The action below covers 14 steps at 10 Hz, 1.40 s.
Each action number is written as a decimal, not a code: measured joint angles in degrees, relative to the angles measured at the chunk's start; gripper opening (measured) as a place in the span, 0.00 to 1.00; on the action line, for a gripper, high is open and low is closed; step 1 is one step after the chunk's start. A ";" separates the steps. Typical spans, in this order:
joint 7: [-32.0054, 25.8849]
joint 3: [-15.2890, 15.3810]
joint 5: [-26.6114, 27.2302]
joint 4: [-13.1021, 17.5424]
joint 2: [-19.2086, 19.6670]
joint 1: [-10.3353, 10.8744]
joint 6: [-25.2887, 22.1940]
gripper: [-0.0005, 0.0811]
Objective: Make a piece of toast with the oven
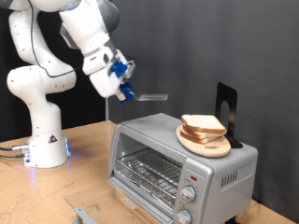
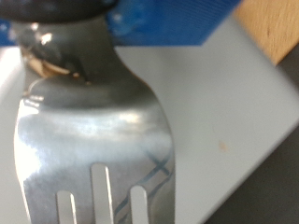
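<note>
The silver toaster oven [image 1: 177, 168] stands at the exterior view's lower right, its glass door down and the wire rack [image 1: 149, 171] showing inside. On its top lies a round wooden board [image 1: 207, 143] with pale bread slices [image 1: 202, 123] stacked on it. My gripper [image 1: 124, 84] hangs above and to the exterior view's left of the oven. It is shut on the handle of a metal spatula [image 1: 152, 96] that points towards the bread. In the wrist view the spatula [image 2: 93, 140] fills the picture under the blue fingers [image 2: 168, 23], above the oven's grey top [image 2: 234, 112].
A black upright stand [image 1: 227, 107] rises behind the board. The oven's two knobs [image 1: 187, 195] sit under a red light [image 1: 193, 175]. The robot's base [image 1: 45, 140] stands at the exterior view's left on the wooden table [image 1: 75, 182]. A grey object [image 1: 82, 214] lies at the bottom edge.
</note>
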 joint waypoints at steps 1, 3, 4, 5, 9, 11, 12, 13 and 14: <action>-0.01 -0.76 -1.17 0.27 -0.46 -0.99 -2.45 0.54; 0.00 -0.24 -3.11 0.11 -0.34 -1.00 -2.84 0.54; 1.05 0.11 -6.77 0.90 0.10 -1.25 -6.76 0.54; 2.49 0.21 -9.99 2.48 0.94 -1.82 -10.55 0.54; 3.87 -0.72 -15.16 8.01 5.32 -6.15 -10.67 0.54; 3.87 -0.99 -15.99 9.73 8.31 -8.08 -5.30 0.54; 3.58 -1.11 -15.97 10.59 10.22 -8.41 -2.74 0.54; 2.86 -1.19 -15.60 11.27 12.14 -8.42 -0.39 0.54; 1.91 -1.18 -14.98 11.79 13.86 -8.29 1.43 0.54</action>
